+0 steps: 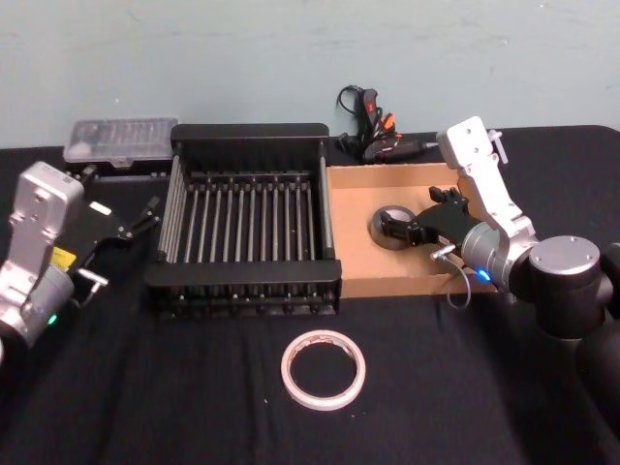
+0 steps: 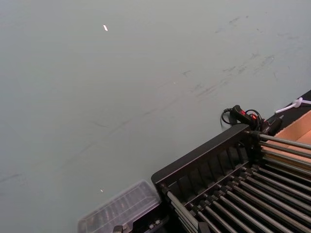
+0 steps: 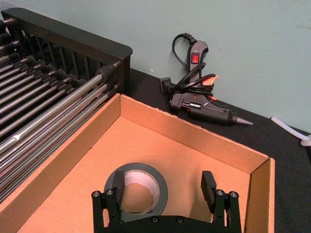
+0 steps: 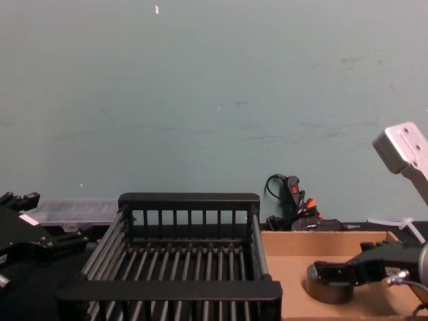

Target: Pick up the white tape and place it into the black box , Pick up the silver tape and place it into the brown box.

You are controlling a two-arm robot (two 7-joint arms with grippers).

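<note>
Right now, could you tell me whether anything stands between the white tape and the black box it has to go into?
Nothing visible does. The white tape lies flat on the table in front of the black box, with bare cloth between them. The left gripper waits beside the box, while the open right gripper is over the silver tape.

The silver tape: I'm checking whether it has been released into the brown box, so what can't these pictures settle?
- Silver tape, right wrist view: near edge hidden by the right gripper; open jaws, contact unclear.
- Brown box, chest view: near part cut off by the frame edge.
- Left gripper, head view: jaws too small to read.
</note>
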